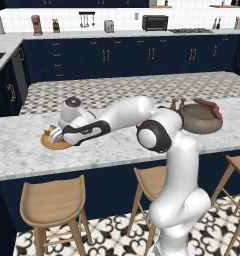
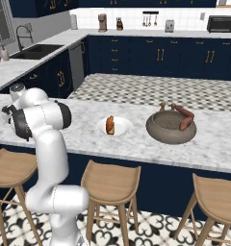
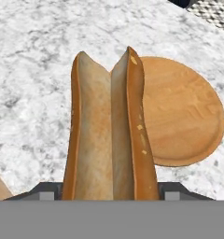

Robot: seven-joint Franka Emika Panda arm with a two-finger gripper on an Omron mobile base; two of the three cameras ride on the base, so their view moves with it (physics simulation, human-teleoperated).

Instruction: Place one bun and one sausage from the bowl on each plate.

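My gripper (image 3: 111, 192) is shut on a split tan bun (image 3: 109, 130), which stands up between the jaws. Just behind the bun lies the flat wooden plate (image 3: 184, 112). From the left base view the gripper (image 1: 53, 136) hovers low over that wooden plate (image 1: 59, 145) at the counter's left. The glossy white plate (image 2: 123, 129) carries an orange-brown piece of food (image 2: 109, 125). To its right sits the dark stone bowl (image 2: 171, 129), with a reddish sausage (image 2: 186, 117) resting on its far rim. The bowl (image 1: 202, 120) and sausage (image 1: 207, 104) also show at the right.
Two small brown items (image 2: 162, 105) stand just behind the bowl. Wooden stools (image 1: 52, 202) line the near side of the marble counter (image 1: 22, 150). A sink (image 2: 38, 50) is on the far left counter.
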